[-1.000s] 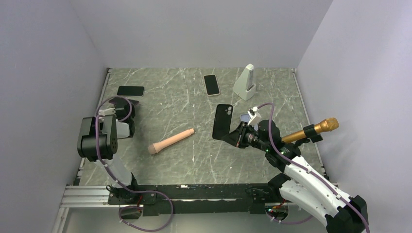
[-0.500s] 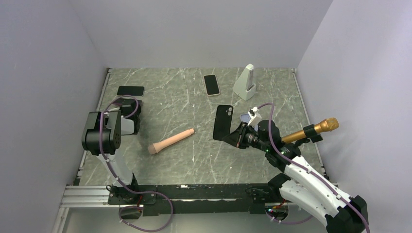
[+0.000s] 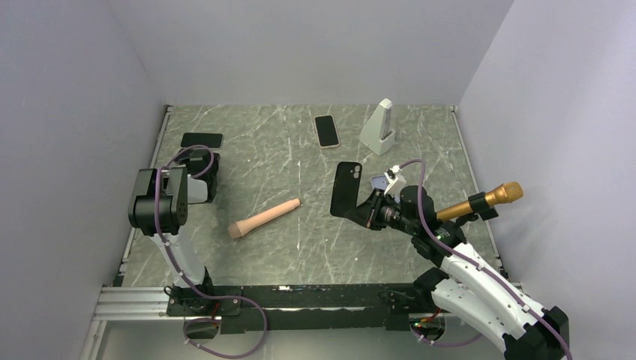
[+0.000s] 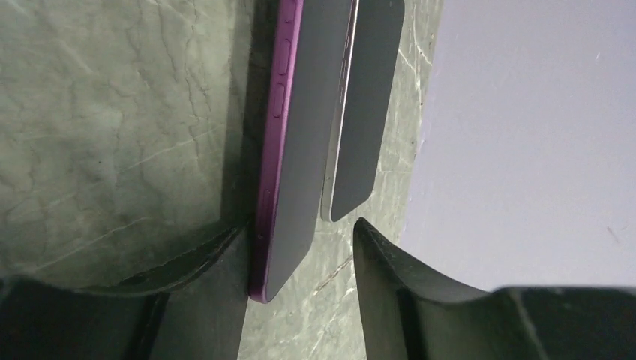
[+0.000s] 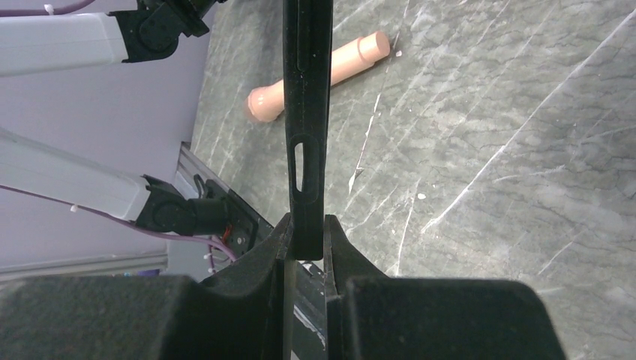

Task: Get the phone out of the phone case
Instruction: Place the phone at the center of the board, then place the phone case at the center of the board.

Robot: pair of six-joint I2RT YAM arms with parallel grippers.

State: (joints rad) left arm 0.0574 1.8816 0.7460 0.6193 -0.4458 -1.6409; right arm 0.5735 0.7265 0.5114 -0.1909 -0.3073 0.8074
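My right gripper (image 3: 367, 207) is shut on the bottom edge of an empty black phone case (image 3: 346, 187) and holds it upright above the table; the right wrist view shows the case (image 5: 306, 112) edge-on between the pinched fingers (image 5: 330, 240). My left gripper (image 3: 201, 169) is at the far left, low over the table. In the left wrist view it (image 4: 300, 232) is open around a purple-edged phone (image 4: 296, 135), which rests against the left finger with a gap to the right finger.
A dark phone (image 3: 202, 140) lies by the left wall, just beyond the purple one (image 4: 367, 112). Another phone (image 3: 326, 130) and a white wedge-shaped stand (image 3: 377, 127) are at the back. A pink cylinder (image 3: 264, 218) lies mid-table. A gold microphone (image 3: 480, 201) is at the right.
My left arm has barely moved, but its gripper has opened around the purple-edged phone. My right gripper has shifted slightly right with the case.
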